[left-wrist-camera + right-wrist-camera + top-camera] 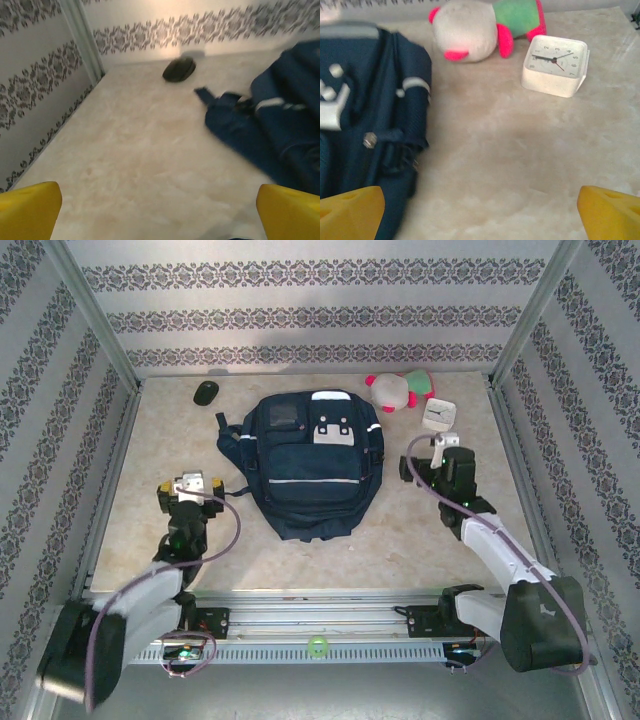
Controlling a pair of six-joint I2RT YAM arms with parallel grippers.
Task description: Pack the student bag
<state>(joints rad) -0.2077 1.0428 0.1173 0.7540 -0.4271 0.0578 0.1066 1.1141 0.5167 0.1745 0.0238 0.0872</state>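
The student bag lay flat at the centre of the pale marbled table, between 2 released grippers.

Its navy fabric looked soft and creased. White reflective stripes crossed it, a white buckled patch sat on the front pocket, and a strap trailed from its upper left corner. In the top view the left gripper sat left of the bag and the right gripper right of it, both apart from it. Each wrist view showed yellow fingers spread wide with nothing between them. A rounded black mouse lay at upper left. A plush pink, white and green toy lay just beside a square white clock at upper right. Bare tabletop lay open below the bag and along the left edge, and patterned walls closed 3 sides.
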